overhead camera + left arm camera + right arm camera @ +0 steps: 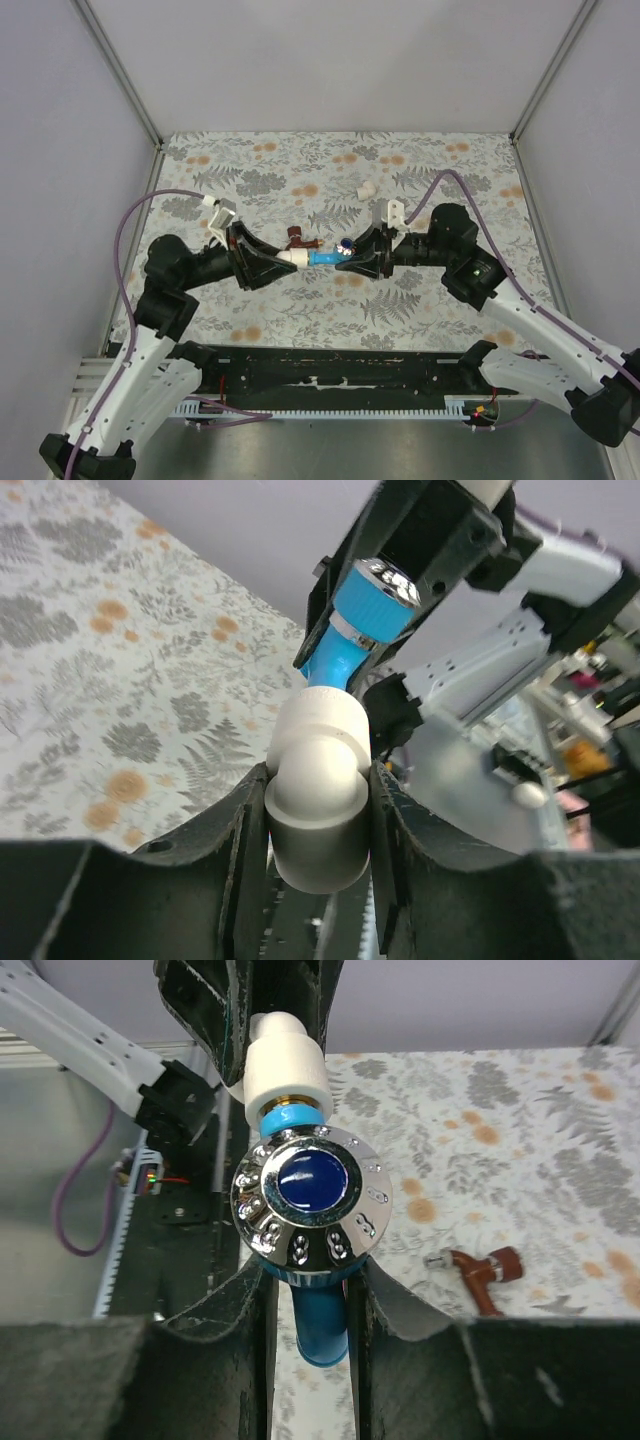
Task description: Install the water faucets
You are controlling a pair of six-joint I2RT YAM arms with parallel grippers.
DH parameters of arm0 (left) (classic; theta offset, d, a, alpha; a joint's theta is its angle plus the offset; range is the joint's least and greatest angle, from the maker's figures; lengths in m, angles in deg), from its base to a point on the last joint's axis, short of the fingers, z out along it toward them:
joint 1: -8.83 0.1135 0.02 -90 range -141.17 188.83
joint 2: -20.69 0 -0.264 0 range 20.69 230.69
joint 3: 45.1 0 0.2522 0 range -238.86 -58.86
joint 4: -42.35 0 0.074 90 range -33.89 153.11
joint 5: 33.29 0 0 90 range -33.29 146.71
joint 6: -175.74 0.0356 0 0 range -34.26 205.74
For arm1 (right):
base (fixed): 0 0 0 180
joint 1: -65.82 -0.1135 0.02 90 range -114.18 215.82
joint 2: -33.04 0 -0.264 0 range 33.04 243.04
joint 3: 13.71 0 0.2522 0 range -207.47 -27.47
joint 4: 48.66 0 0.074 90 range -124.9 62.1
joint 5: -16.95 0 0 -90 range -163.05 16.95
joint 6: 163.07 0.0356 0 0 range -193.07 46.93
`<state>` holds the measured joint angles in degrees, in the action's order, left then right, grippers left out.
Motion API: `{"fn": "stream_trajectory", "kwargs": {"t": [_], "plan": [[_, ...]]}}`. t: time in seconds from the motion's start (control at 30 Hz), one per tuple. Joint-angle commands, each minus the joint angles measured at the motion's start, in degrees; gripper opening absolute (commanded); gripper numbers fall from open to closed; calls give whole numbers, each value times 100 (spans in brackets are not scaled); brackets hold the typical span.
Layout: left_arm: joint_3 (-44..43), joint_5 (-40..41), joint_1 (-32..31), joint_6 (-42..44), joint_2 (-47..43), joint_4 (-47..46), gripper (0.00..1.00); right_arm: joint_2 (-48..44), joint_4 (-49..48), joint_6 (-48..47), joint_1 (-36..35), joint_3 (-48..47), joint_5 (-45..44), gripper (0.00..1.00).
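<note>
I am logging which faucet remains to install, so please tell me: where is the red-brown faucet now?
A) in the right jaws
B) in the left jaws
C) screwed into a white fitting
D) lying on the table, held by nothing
D: the red-brown faucet lies on the table, while the right gripper holds the blue faucet between its jaws.

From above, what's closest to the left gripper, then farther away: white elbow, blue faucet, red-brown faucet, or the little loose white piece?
From the left gripper:
1. white elbow fitting, right between its fingers.
2. blue faucet, on the elbow's end toward the right arm, and red-brown faucet, lying just behind: too close to call.
3. small white fitting, far back, to the right.
</note>
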<state>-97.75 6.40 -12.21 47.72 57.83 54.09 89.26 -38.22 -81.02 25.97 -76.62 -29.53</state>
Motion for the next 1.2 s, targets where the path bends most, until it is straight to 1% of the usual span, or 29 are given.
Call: {"fn": "stream_trajectory", "kwargs": {"t": [0.0, 0.07, 0.1, 0.17, 0.23, 0.33, 0.4, 0.57, 0.63, 0.67, 0.73, 0.87, 0.93, 1.07, 1.17], "plan": [[285, -691, -50, 2376, -541, -509, 2, 213, 560, 1688, 127, -394, 190, 0], [435, -770, -50, 2860, -778, -562, 2, 388, 551, 2373, 249, -473, 436, 0], [461, -814, -50, 3053, -892, -580, 2, 502, 542, 2864, 329, -499, 498, 0], [558, -779, -50, 3256, -1033, -580, 2, 731, 420, 3551, 487, -508, 752, 2], [646, -797, -50, 3327, -1165, -589, 2, 872, 384, 3878, 584, -500, 955, 12], [743, -727, -50, 3310, -1324, -598, 2, 864, 410, 3810, 619, -499, 798, 23], [822, -648, -50, 3144, -1394, -703, 2, 794, 419, 3626, 628, -526, 649, 34], [945, -51, -50, 2240, -1342, -853, 2, 355, 699, 2844, 681, -570, 70, 75], [997, 186, -41, 1713, -1315, -966, 2, 100, 945, 2423, 690, -561, -238, 95], [1059, 414, -50, 1406, -1315, -1019, 2, -40, 1007, 2142, 690, -535, -327, 98], [1155, 749, -41, 843, -1315, -1159, 2, -313, 1069, 1650, 690, -456, -441, 98], [1454, 996, -50, -404, -1271, -1879, 2, -849, 833, 945, 681, -61, -740, 98], [1551, 1031, -41, -933, -1158, -2231, 2, -1016, 535, 848, 690, 141, -636, 98], [1525, 882, -50, -1830, -780, -2680, 2, -1298, -72, 58, 690, 510, -188, 98], [1402, 716, -50, -2419, -499, -2786, 2, -1483, -231, -592, 681, 739, -73, 98]]}}
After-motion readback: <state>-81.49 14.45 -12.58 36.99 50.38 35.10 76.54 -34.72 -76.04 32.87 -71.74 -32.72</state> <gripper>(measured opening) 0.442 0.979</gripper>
